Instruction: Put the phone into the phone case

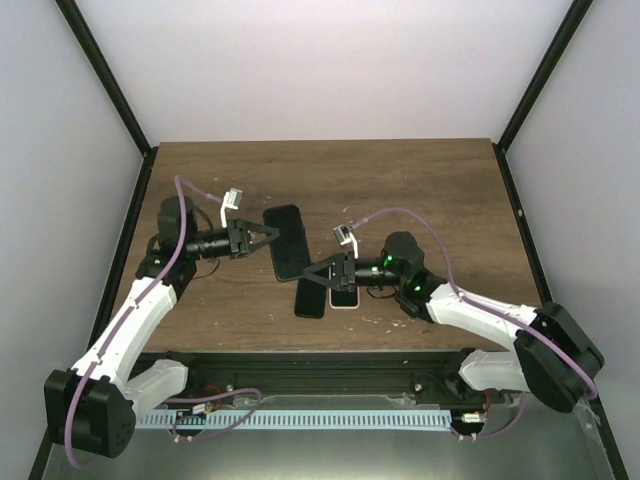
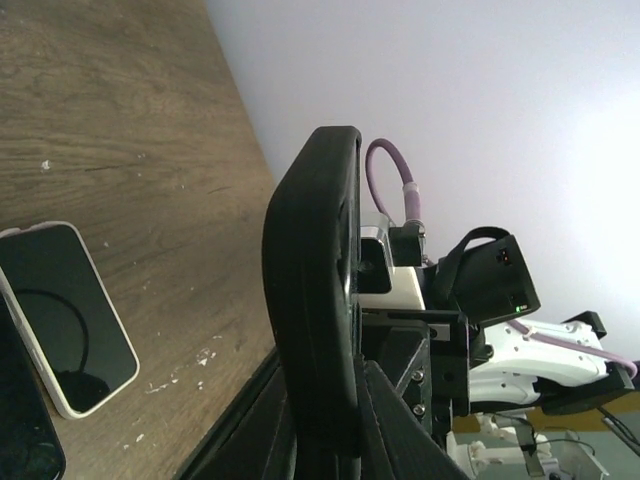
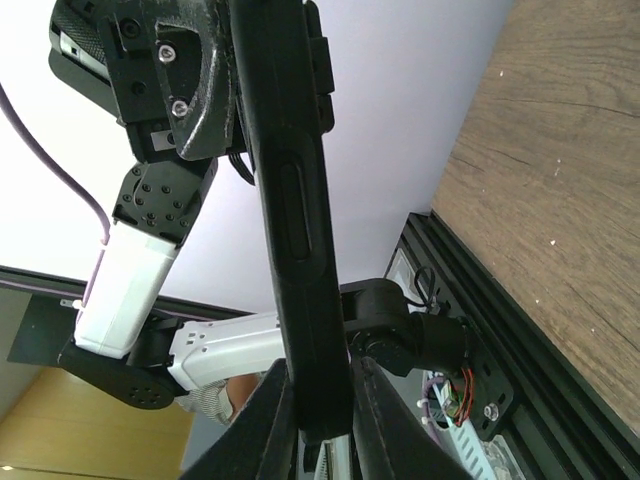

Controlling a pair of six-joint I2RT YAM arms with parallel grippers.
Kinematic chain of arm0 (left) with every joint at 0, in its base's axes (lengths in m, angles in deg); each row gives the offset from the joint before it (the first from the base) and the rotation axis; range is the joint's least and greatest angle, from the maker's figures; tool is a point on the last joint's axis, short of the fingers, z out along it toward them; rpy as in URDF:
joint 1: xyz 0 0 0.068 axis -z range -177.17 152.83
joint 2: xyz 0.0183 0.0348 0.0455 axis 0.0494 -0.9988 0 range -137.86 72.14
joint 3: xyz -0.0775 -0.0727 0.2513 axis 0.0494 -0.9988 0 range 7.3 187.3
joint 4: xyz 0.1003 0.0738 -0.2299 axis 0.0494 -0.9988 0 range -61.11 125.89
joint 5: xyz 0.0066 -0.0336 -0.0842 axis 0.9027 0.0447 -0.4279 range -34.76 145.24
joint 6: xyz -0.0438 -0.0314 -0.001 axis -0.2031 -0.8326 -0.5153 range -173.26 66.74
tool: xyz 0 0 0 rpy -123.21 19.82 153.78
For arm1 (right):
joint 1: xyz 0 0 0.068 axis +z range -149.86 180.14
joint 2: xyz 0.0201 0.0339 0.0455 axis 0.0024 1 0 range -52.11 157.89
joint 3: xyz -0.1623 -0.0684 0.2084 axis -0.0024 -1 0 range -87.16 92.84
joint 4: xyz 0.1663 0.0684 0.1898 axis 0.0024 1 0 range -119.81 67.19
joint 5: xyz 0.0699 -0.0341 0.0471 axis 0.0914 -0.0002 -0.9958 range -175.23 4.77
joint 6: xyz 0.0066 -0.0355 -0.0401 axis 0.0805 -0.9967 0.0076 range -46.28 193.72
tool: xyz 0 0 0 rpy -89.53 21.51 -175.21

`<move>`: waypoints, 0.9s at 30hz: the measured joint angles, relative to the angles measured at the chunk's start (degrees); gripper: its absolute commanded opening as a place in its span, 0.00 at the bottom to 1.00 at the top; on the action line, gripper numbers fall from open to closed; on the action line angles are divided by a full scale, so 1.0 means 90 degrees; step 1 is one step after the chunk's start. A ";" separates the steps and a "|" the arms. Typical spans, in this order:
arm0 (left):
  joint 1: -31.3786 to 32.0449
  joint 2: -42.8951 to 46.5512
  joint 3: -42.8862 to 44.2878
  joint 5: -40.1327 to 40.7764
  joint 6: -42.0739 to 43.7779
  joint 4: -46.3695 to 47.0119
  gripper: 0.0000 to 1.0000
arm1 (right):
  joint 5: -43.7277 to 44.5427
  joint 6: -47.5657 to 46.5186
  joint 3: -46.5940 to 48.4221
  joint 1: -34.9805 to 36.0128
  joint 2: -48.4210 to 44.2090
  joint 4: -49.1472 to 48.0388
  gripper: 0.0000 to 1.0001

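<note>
Hanging over the table (image 1: 420, 190), a black case (image 1: 287, 240) is pinched at one long edge by the left gripper (image 1: 266, 235) and at its near end by the right gripper (image 1: 313, 273). Both pairs of fingers are pressed onto it. Only its thin side is seen from the wrist cameras. The phone (image 1: 345, 297), white-rimmed and screen up, is laid flat on the table, partly covered by the right gripper. A dark slab (image 1: 310, 300) beside it is another phone.

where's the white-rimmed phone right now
In the top view the white-rimmed phone lies on the table near its front edge, under the right tool, beside the black slab it grips.
</note>
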 measured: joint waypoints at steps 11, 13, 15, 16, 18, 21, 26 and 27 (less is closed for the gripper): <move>-0.0070 0.0085 -0.0308 -0.0495 -0.0061 0.0134 0.00 | 0.0396 -0.1008 0.0265 -0.0109 -0.0709 0.1078 0.72; -0.0070 0.0199 -0.0393 -0.0634 -0.0066 0.0163 0.00 | 0.0483 -0.1219 0.0554 -0.0148 -0.0772 0.1362 0.74; -0.0070 0.0323 -0.0486 -0.0767 -0.0100 0.0238 0.00 | 0.0600 -0.1438 0.0874 -0.0172 -0.0767 0.1651 0.77; -0.0070 0.0372 -0.0537 -0.0852 -0.0143 0.0328 0.00 | 0.0629 -0.1520 0.0981 -0.0182 -0.0760 0.1753 0.78; -0.0058 0.0435 -0.0636 -0.1001 -0.0255 0.0500 0.00 | 0.0678 -0.1683 0.1226 -0.0189 -0.0702 0.1965 0.78; 0.0010 0.0449 -0.0699 -0.1149 -0.0379 0.0656 0.00 | 0.0665 -0.1843 0.1559 -0.0189 -0.0444 0.2142 0.64; 0.0160 0.0449 -0.0697 -0.1253 -0.0398 0.0733 0.00 | 0.0401 -0.1923 0.1897 -0.0236 0.0143 0.2178 0.34; 0.0199 0.0449 -0.0697 -0.1287 -0.0396 0.0731 0.00 | 0.0345 -0.1911 0.1899 -0.0238 0.0223 0.2157 0.29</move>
